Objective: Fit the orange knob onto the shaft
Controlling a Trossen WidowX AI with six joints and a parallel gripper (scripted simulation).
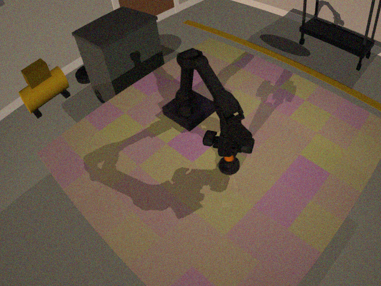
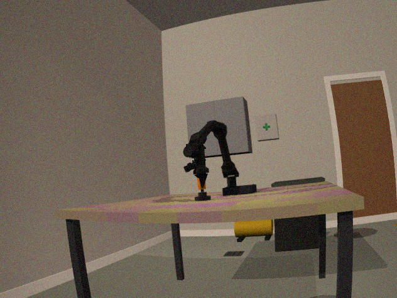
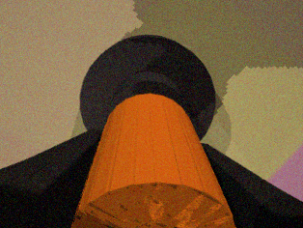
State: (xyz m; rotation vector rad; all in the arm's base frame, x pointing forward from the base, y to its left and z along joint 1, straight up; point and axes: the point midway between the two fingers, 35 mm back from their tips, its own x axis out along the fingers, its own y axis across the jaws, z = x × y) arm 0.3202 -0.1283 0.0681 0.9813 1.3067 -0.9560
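The orange knob [image 1: 228,158] [image 2: 199,183] [image 3: 151,140] is upright between the fingers of my gripper [image 1: 228,156] [image 2: 201,185] [image 3: 148,146], which is shut on it. The round dark pedestal [image 1: 228,168] [image 2: 202,198] [image 3: 98,82] stands on the table below. In the exterior view the knob is a little above the pedestal, with a short dark piece showing between them. In the wrist view the knob covers the pedestal's near part and the shaft. Whether the knob's hole is on the shaft's tip cannot be told, and the flat sides are hidden.
The patchwork table top [image 1: 196,246] [image 2: 160,213] carries the arm's square base [image 1: 190,118] [image 2: 239,190] behind the pedestal. A dark cabinet [image 1: 123,40], a yellow tank [image 1: 46,88] and a black cart [image 1: 335,35] stand on the floor beyond the table.
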